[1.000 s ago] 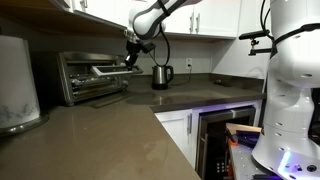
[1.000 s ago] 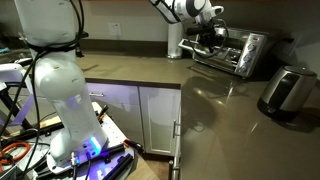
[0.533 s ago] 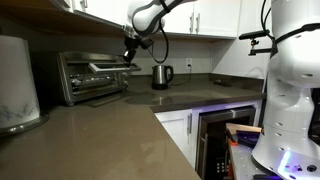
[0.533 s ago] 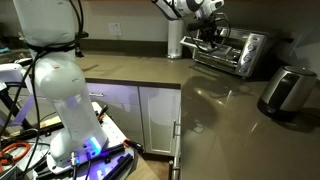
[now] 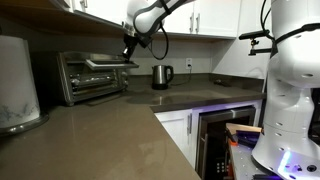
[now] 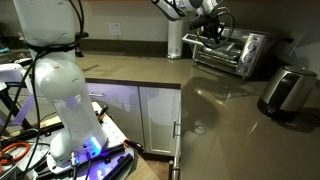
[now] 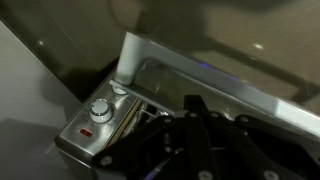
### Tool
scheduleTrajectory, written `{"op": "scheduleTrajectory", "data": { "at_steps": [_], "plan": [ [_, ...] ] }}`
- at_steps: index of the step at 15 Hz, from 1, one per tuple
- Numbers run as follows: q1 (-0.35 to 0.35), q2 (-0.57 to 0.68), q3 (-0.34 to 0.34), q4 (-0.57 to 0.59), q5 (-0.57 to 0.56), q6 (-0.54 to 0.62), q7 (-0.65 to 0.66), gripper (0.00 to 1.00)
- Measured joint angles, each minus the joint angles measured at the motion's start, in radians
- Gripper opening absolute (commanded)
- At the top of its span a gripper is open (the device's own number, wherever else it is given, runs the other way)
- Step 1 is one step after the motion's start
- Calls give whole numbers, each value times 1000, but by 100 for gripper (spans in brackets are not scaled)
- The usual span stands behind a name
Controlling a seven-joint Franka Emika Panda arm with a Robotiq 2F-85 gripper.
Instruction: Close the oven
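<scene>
The step in hand was the swing of the door itself: the toaster oven (image 5: pixel 80 82) sat on the countertop (image 5: pixel 120 135) against the back wall, with the steel kettle (image 5: pixel 161 75) near it on the same counter. Its drop-down door (image 5: pixel 108 63) stood partly raised, neither hanging open nor shut. The gripper (image 5: pixel 129 56) was at the door's free edge, in both exterior views (image 6: pixel 212 33). In the wrist view the bar handle (image 7: pixel 215 80) ran just above the dark fingers (image 7: pixel 190 125) and the knobs (image 7: pixel 99 108) showed to one side. Whether the jaws were parted or pinched together could not be made out, nor whether they held anything. The next move likely called for pushing the edge up and in toward the oven front until the door seated, following its hinge arc so the contact did not slip off.
</scene>
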Motion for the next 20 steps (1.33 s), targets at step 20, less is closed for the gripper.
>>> {"op": "scheduleTrajectory", "data": {
  "at_steps": [20],
  "plan": [
    [90,-80,-37,-2,-149,254,167,0]
  ]
}}
